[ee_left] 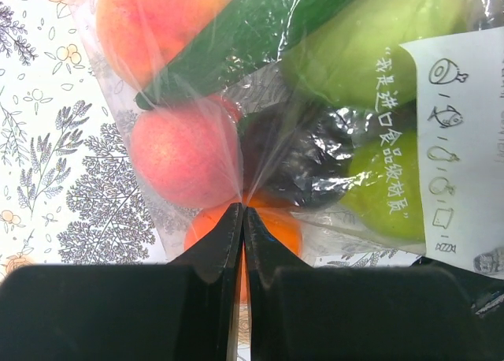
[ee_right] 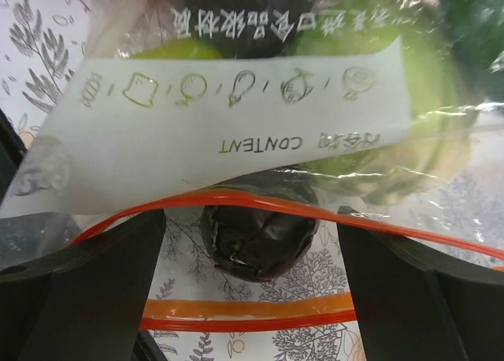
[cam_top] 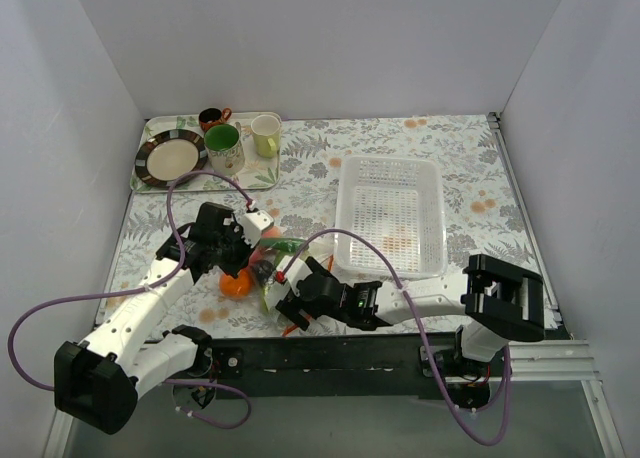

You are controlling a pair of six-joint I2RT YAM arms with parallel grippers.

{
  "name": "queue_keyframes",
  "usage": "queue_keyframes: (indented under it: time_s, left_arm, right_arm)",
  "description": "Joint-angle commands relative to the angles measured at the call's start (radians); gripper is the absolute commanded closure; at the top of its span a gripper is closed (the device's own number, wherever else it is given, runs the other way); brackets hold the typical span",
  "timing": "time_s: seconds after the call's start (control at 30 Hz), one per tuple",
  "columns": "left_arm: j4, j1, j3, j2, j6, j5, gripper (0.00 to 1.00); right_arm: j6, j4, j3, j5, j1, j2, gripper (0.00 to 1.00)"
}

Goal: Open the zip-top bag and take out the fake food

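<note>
Seen from above, the zip-top bag (cam_top: 262,268) lies on the floral table (cam_top: 320,158) near its front edge, at about 8 o'clock from the white basket (cam_top: 345,218). Your two arms meet over it.

The left gripper (ee_left: 242,211), at the bag's 11 o'clock, has its jaws pressed together on a fold of clear film, likely to anchor the closed end. Through the plastic you see a pink peach (ee_left: 183,160), an orange (ee_left: 279,228), a green pod (ee_left: 252,30) and a green pear (ee_left: 370,53).

The right gripper (ee_right: 248,219), at the bag's 5 o'clock, has its jaws spread wide on either side of the mouth, holding nothing. The orange-red zip strip (ee_right: 236,197) seems parted into two lines, though crinkled film makes this uncertain. A dark piece (ee_right: 256,239) sits between them, the nearest food to take out.
</note>
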Motion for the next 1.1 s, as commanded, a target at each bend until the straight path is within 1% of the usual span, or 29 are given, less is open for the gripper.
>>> queue_keyframes:
  time_s: [0.0, 0.1, 0.2, 0.3, 0.33, 0.4, 0.43, 0.5, 0.53, 0.6, 0.63, 0.67, 0.8, 0.83, 0.9, 0.93, 1.0, 1.03, 1.07]
  left_arm:
    - [0.010, 0.003, -0.010, -0.029, -0.004, 0.012, 1.00]
    - [0.012, 0.005, -0.014, -0.032, -0.003, 0.008, 1.00]
    - [0.008, 0.005, -0.015, -0.038, -0.004, 0.006, 1.00]
    - [-0.002, 0.005, -0.010, -0.039, -0.004, 0.002, 1.00]
    - [-0.005, 0.005, -0.010, -0.041, -0.004, -0.001, 1.00]
    - [-0.010, 0.005, -0.007, -0.038, -0.003, -0.009, 1.00]
    - [-0.015, 0.005, -0.004, -0.038, -0.003, -0.015, 1.00]
    - [-0.018, 0.008, -0.007, -0.041, 0.005, -0.024, 1.00]
    - [-0.016, 0.009, -0.007, -0.041, 0.005, -0.029, 1.00]
    - [-0.010, 0.012, -0.020, -0.046, 0.014, -0.055, 1.00]
    - [0.001, 0.014, -0.024, -0.047, 0.017, -0.069, 1.00]
    - [0.007, 0.017, -0.036, -0.049, 0.022, -0.081, 1.00]
    - [0.059, 0.028, -0.055, -0.046, 0.043, -0.168, 1.00]
    - [0.070, 0.031, -0.055, -0.036, 0.043, -0.182, 1.00]
    - [0.077, 0.034, -0.049, -0.024, 0.042, -0.192, 1.00]
    - [0.079, 0.034, -0.046, -0.015, 0.036, -0.193, 1.00]
    - [0.077, 0.034, -0.032, 0.003, 0.028, -0.189, 1.00]
    - [0.077, 0.035, -0.026, 0.007, 0.020, -0.179, 1.00]
    - [0.076, 0.035, -0.021, 0.014, 0.016, -0.166, 1.00]
  right_arm:
    - [0.032, 0.027, 0.016, 0.055, 0.014, 0.042, 0.02]
    - [0.042, 0.040, -0.003, 0.077, 0.015, 0.054, 0.02]
    - [0.023, 0.087, -0.037, 0.097, 0.015, 0.047, 0.05]
    - [-0.006, 0.142, -0.058, 0.121, 0.014, 0.025, 0.11]
    - [-0.012, 0.153, -0.058, 0.120, 0.014, 0.016, 0.17]
    - [-0.034, 0.185, -0.058, 0.111, 0.014, 0.008, 0.26]
    - [-0.035, 0.190, -0.057, 0.108, 0.014, 0.007, 0.37]
    - [-0.032, 0.192, -0.054, 0.083, 0.014, 0.002, 0.49]
    - [-0.029, 0.189, -0.055, 0.077, 0.014, -0.006, 0.59]
    - [-0.014, 0.178, -0.067, 0.042, 0.014, -0.022, 0.68]
    - [-0.008, 0.149, -0.073, 0.028, 0.015, -0.051, 0.77]
    - [0.003, 0.132, -0.078, -0.003, 0.017, -0.071, 0.80]
    - [0.045, 0.083, -0.170, -0.056, 0.031, -0.217, 0.81]
    - [0.058, 0.064, -0.190, -0.063, 0.032, -0.286, 0.81]
    - [0.064, 0.032, -0.221, -0.058, 0.032, -0.355, 0.81]
    - [0.066, 0.006, -0.225, -0.047, 0.032, -0.428, 0.81]
    - [0.063, -0.061, -0.230, 0.031, 0.032, -0.504, 0.81]
    - [0.055, -0.081, -0.230, 0.078, 0.032, -0.577, 0.80]
    - [0.034, -0.113, -0.227, 0.194, 0.031, -0.610, 0.79]
